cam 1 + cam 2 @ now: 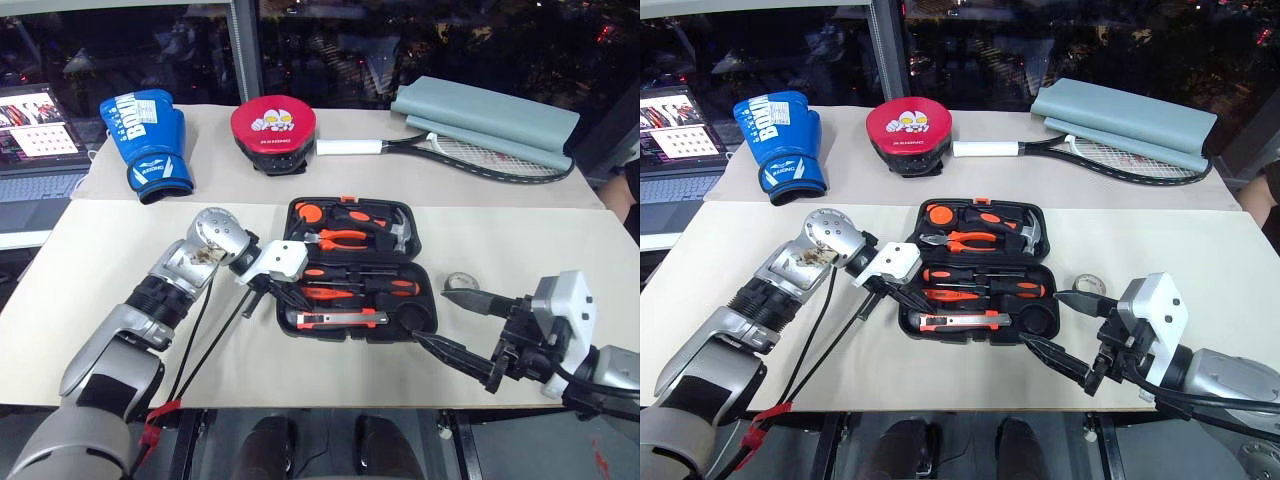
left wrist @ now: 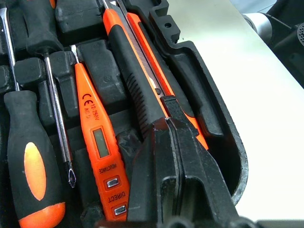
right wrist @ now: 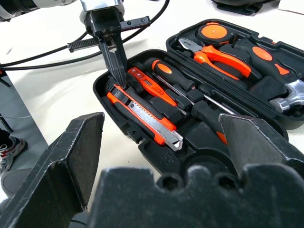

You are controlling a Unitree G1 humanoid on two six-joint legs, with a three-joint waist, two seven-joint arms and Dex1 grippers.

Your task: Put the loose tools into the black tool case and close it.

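The black tool case (image 1: 425, 245) lies open on the table, lid half towards the far side. Its near half holds the utility knife (image 1: 338, 320), the slim orange tester screwdriver (image 2: 97, 142) and two orange-and-black screwdrivers (image 1: 362, 285). My left gripper (image 1: 292, 302) is shut, angled down into the case's left end. Its tips (image 2: 168, 121) rest at the end of the knife (image 2: 137, 61) and grip nothing. My right gripper (image 1: 435, 318) hangs open by the case's front right corner, empty. A small tape roll (image 1: 462, 282) lies on the table just right of the case.
Pliers (image 1: 342, 237) and a hammer (image 1: 400, 232) sit in the lid half. At the back lie a blue boxing glove (image 1: 148, 140), a red punch pad (image 1: 273, 130), a tennis racket (image 1: 470, 155) and a grey cover (image 1: 490, 115). A laptop (image 1: 35, 140) stands far left.
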